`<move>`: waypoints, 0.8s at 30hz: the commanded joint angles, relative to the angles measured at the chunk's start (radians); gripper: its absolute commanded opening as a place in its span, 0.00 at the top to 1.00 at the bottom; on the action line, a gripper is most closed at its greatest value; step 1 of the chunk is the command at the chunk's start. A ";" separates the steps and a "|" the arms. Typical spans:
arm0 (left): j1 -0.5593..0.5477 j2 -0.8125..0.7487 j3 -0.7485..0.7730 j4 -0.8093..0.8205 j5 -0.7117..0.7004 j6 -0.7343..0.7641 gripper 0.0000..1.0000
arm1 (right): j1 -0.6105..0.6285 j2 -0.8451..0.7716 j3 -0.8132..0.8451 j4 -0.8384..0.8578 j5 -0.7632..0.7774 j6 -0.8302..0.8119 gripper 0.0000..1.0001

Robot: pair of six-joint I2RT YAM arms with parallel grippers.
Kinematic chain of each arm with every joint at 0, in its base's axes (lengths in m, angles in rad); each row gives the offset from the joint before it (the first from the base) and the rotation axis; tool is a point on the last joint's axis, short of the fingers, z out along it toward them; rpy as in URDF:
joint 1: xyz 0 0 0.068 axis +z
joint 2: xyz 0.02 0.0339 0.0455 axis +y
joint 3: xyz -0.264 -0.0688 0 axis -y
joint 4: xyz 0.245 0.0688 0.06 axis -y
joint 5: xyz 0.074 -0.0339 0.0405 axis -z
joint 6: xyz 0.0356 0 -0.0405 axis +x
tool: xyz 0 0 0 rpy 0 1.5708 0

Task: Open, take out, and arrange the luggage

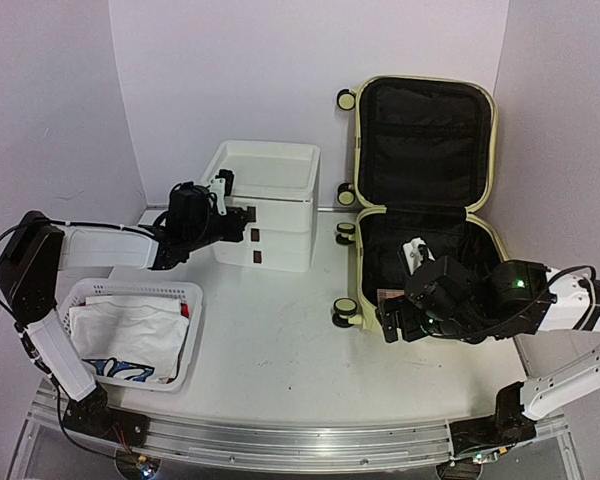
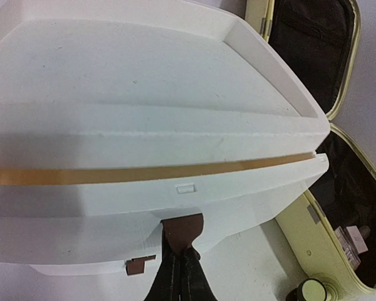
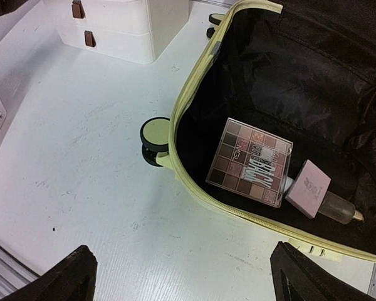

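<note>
Two grippers, one suitcase, sundries.

Suitcase (image 1: 425, 140): pale yellow shell, black lining. Lay open on the table (image 1: 280, 350), lid swung back. Lower half sat just ahead of and below the right fingers, well off to the right of the left fingers.

Left gripper (image 2: 180, 251): closed tight, pinching the brown handle (image 2: 183, 226) on the front of a white drawer box (image 2: 144, 75).

Right gripper (image 3: 182, 276): fingers (image 3: 62, 276) spread wide, gripped nothing. Hung over the near rim of the suitcase.

Eyeshadow palette (image 3: 250, 163): lay flat inside the suitcase, ahead of the spread fingers and between their lines.

Pink box (image 3: 308, 187): lay just beside the palette, ahead of the right finger.

Wheel (image 3: 155, 135): stood outside the shell, ahead of the left finger.

Basket (image 1: 130, 287): white, held folded cloth (image 1: 120, 330). Sat behind and below the left fingers.
</note>
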 commanded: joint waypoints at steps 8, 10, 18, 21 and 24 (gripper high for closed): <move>-0.004 -0.250 -0.127 -0.148 0.207 -0.138 1.00 | -0.006 0.049 0.065 0.012 0.070 -0.053 0.02; -0.009 -0.287 -0.155 -0.163 0.219 -0.148 1.00 | -0.015 0.063 0.078 0.003 0.071 -0.072 0.02; -0.013 -0.344 -0.217 -0.191 0.258 -0.153 0.95 | -0.154 0.140 0.146 -0.006 -0.056 -0.181 0.02; -0.013 -0.356 -0.212 -0.208 0.280 -0.139 0.79 | -0.218 0.159 0.161 -0.015 -0.106 -0.199 0.02; -0.012 -0.390 -0.213 -0.251 0.306 -0.099 0.63 | -0.298 0.163 0.166 -0.024 -0.178 -0.221 0.02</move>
